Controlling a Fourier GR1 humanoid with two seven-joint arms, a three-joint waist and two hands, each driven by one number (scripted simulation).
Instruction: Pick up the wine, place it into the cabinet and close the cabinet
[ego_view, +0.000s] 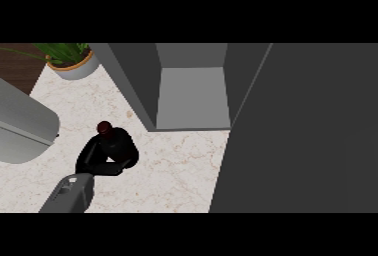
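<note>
- Nearest thing in the head view is a grey forearm coming in from the lower edge on the left side, so that's the left hand (108, 151). The right hand doesn't show at all.
- The left hand has its black fingers curled round the wine (104, 126). Only the dark red top of the bottle pokes out above the fingers, but much of its dark body shows beside them. It's over the marble counter (177, 170), but I can't tell whether it's already lifted or still standing there.
- So I'd say we're in the pick-up step, grasp made.
- Next move, as I read it: carry the bottle up and to the right into the cabinet (190, 95), keeping clear of its left wall.
- The cabinet is open, its door (295, 130) swung out, filling the right side of the view. The shelf that shows has nothing on it.
- A big grey rounded appliance (22, 127) sits at the left edge.
- Farthest back, a potted plant (72, 60) in the top left corner.
</note>
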